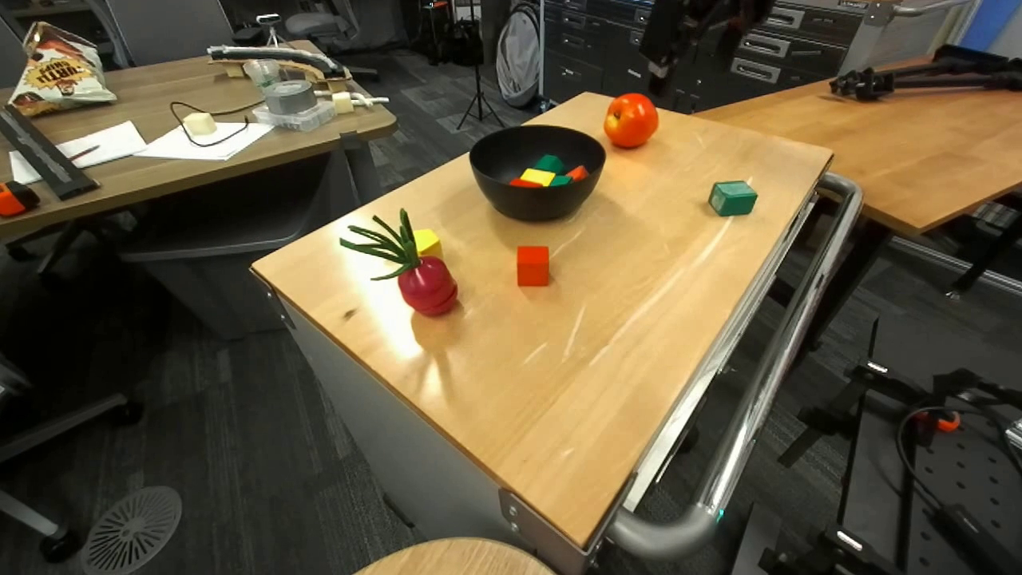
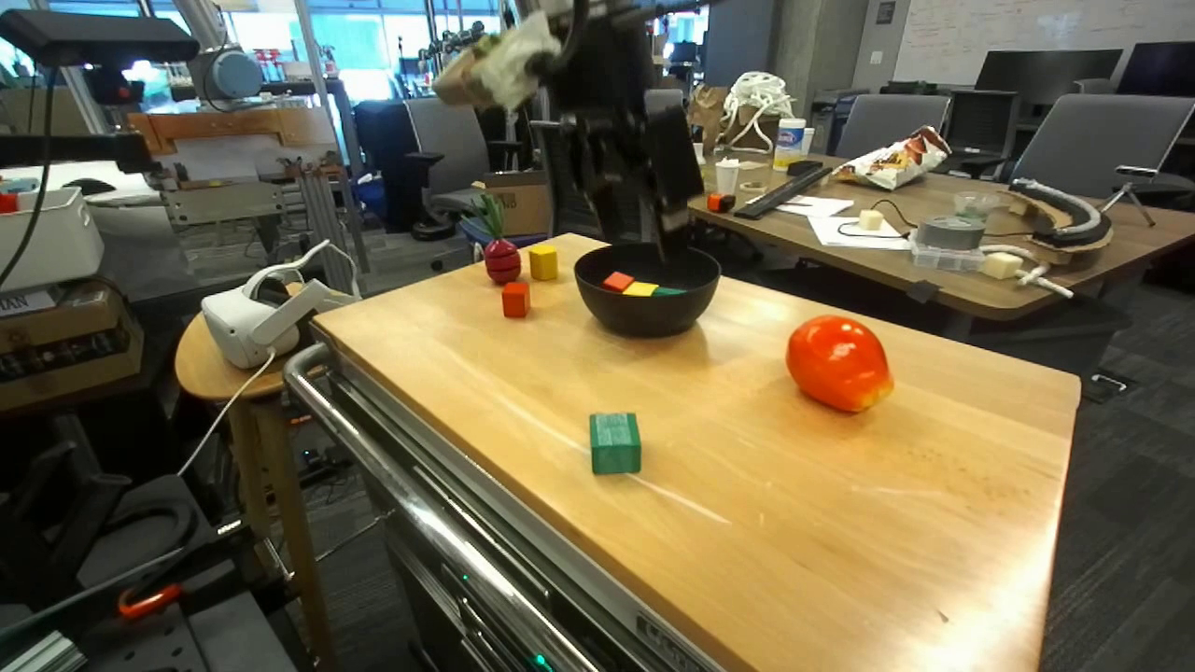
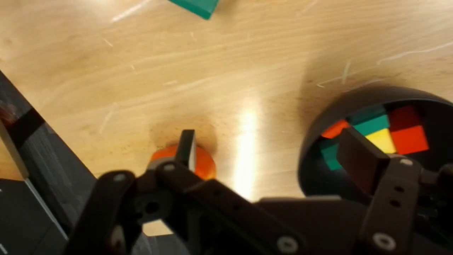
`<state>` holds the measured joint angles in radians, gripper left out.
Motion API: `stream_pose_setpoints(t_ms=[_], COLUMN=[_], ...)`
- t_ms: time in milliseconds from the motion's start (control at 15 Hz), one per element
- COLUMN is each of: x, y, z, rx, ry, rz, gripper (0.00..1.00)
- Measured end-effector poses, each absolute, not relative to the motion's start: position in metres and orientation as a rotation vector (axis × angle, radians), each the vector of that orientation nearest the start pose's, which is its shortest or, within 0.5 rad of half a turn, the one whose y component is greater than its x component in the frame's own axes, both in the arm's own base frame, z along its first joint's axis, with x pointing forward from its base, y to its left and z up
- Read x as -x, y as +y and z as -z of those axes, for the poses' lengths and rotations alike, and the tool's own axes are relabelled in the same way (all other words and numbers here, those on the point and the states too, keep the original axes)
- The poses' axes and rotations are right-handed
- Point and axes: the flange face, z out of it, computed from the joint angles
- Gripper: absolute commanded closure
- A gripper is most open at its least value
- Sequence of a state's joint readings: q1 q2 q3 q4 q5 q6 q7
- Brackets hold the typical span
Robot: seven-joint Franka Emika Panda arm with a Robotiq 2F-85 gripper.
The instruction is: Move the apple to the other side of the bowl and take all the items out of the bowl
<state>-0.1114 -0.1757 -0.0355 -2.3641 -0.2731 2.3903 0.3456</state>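
Note:
The apple, a shiny red-orange fruit [image 1: 631, 120] [image 2: 838, 364], lies on the table beside the black bowl [image 1: 535, 204] [image 2: 644, 322]. In the wrist view, the apple [image 3: 205, 161] is partly hidden behind one finger and the bowl [image 3: 320, 117] is at the right. The bowl holds several blocks: red, yellow [image 1: 539, 176] [image 3: 382, 140] and green [image 3: 371, 124]. My gripper [image 3: 274, 152] is open and empty, its fingers wide apart. It hangs above the table, with one finger in line with the apple and one over the bowl. It shows dark in both exterior views [image 1: 661, 72] [image 2: 644, 233].
A green block [image 1: 732, 198] [image 2: 614, 443] lies near the handrail edge. A red block [image 1: 532, 266] [image 2: 515, 300], a yellow block [image 1: 427, 242] [image 2: 543, 262] and a dark red radish-like toy with green leaves [image 1: 429, 285] [image 2: 502, 261] stand past the bowl from the apple.

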Motion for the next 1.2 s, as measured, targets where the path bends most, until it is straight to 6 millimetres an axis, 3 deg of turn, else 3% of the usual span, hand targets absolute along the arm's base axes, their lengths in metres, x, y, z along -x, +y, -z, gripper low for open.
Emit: stream_pose_setpoints(t_ms=[133,333,867,1200], x=[-0.514,-0.547,-0.559,-0.577], y=[-0.034,0.013,0.013,0.006], z=[-0.435,-0.433,-0.403,-0.376], rx=[3.308,3.337,3.324,3.271], ry=[0.341,0.173,0.163,0.147], rz=[0.305,0.224,0.15,0.112], gripper=[0.0,0.0,0.0,0.0])
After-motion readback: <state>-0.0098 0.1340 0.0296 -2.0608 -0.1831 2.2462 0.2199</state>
